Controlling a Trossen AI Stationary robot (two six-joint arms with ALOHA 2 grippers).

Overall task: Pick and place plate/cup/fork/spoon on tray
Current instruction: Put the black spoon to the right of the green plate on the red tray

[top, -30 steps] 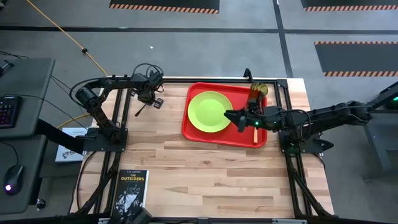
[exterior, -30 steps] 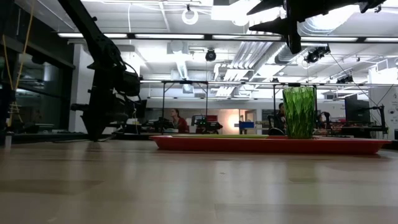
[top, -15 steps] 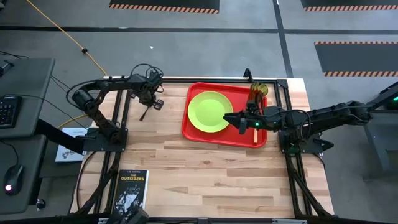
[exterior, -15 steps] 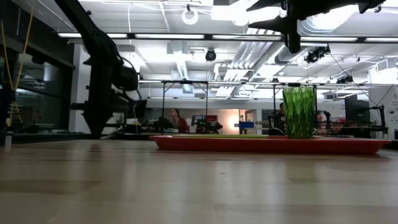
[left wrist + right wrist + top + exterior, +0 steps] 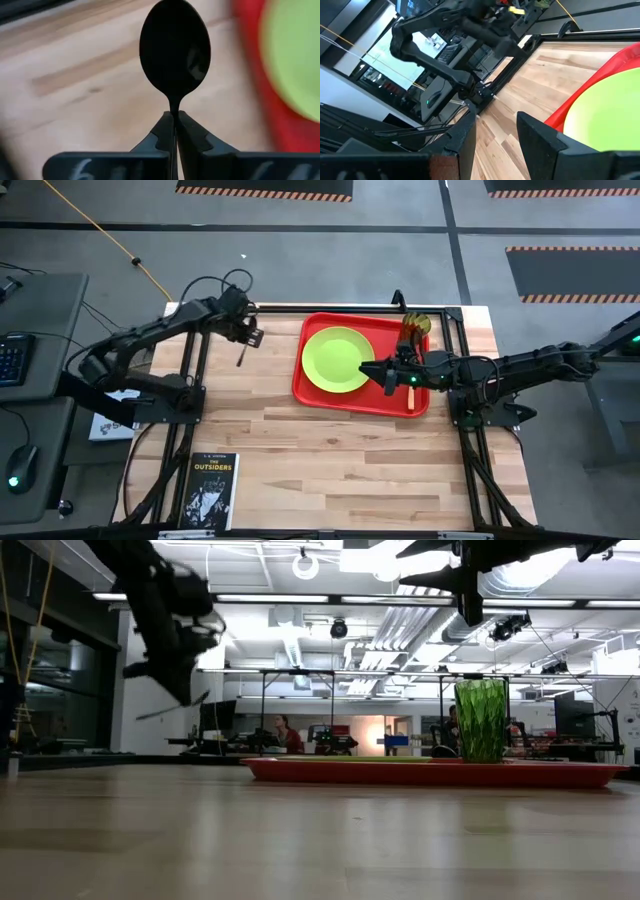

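Left gripper (image 5: 243,340) clamped on the spoon (image 5: 241,356), lifted off the desk (image 5: 330,450). Tray (image 5: 310,385) sits at 3 o'clock, long axis of spoon pointing 6ish. Right gripper (image 5: 372,370) open over the plate (image 5: 335,358), parked.

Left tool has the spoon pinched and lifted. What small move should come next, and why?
Probably carry it sideways toward the tray. The left tool grips the spoon by its handle, raised off the table, away from the tray's near edge. The plate, cup and fork already sit on it; the right tool hovers open there.
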